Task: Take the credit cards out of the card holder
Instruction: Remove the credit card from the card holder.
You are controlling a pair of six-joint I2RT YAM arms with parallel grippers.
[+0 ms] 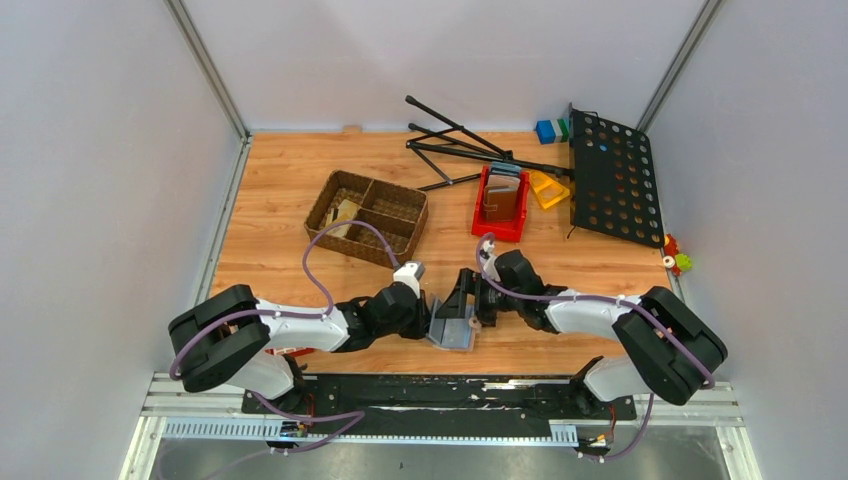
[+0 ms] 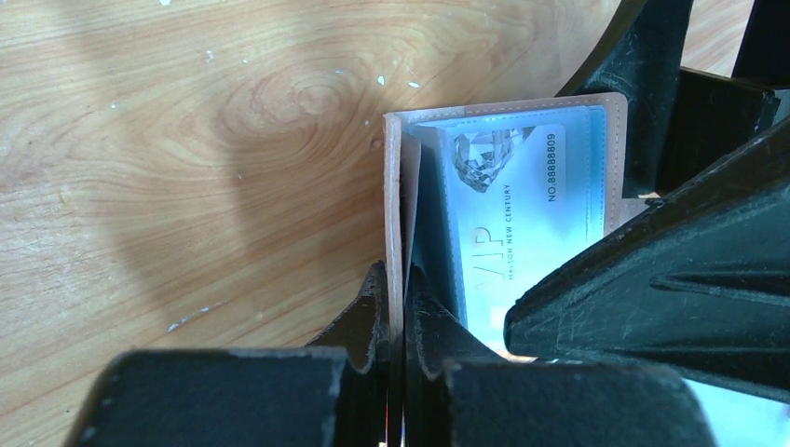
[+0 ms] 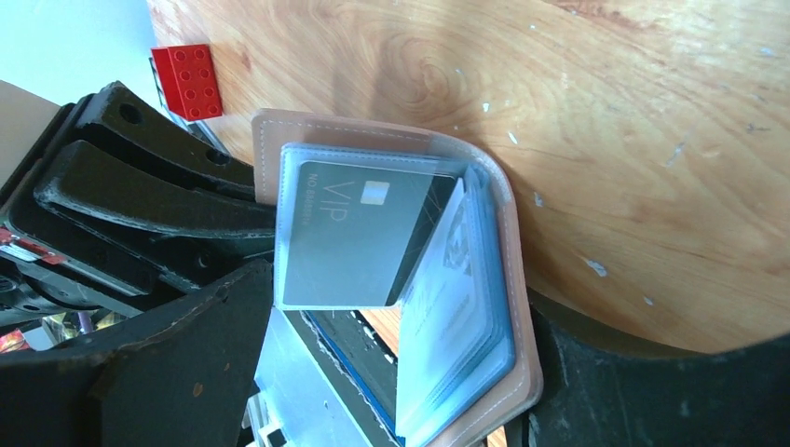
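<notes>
The card holder (image 1: 452, 330) stands open near the table's front edge, between both arms. It is taupe outside with clear plastic sleeves inside. My left gripper (image 2: 401, 307) is shut on its cover (image 2: 393, 186), pinching the thin edge. A silvery credit card (image 2: 522, 205) marked VIP sits in a sleeve. In the right wrist view a dark grey VIP card (image 3: 359, 242) lies in the left sleeve, and the silvery card (image 3: 447, 307) in the right page of the card holder (image 3: 512, 279). My right gripper (image 3: 410, 391) is open, with its fingers (image 3: 168, 372) on either side of the holder.
A wicker basket (image 1: 368, 215) sits behind the left arm. A red bin (image 1: 503, 205) with wallets, a yellow piece (image 1: 548, 188), black tripod legs (image 1: 460, 140) and a perforated black panel (image 1: 612, 178) stand at the back right. A red brick (image 3: 189, 82) lies nearby.
</notes>
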